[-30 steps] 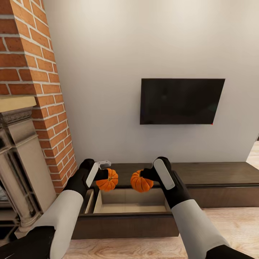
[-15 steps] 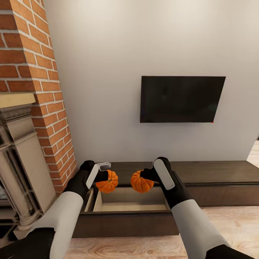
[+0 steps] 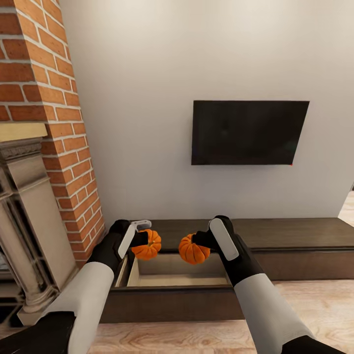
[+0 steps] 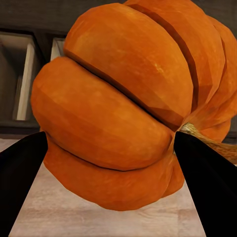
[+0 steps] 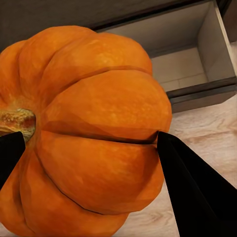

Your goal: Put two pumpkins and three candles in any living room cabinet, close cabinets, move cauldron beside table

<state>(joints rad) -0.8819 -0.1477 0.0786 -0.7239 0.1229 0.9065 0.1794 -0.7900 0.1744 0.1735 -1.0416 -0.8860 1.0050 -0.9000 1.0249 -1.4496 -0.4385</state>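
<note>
Pumpkins: one clamped in left gripper (image 3: 139, 239), one in right gripper (image 3: 200, 239), held short of open cabinet drawer (image 3: 179, 281). Moving over drawer, then lowering advised before release; drawer clearance prob. adequate.

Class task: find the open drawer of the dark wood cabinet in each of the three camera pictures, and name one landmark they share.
Head view: open drawer, low centre, below both pumpkins.
Left wrist view: pale drawer insides behind the left pumpkin.
Right wrist view: drawer beyond the right pumpkin.
Shared landmark: the wood floor.
</note>
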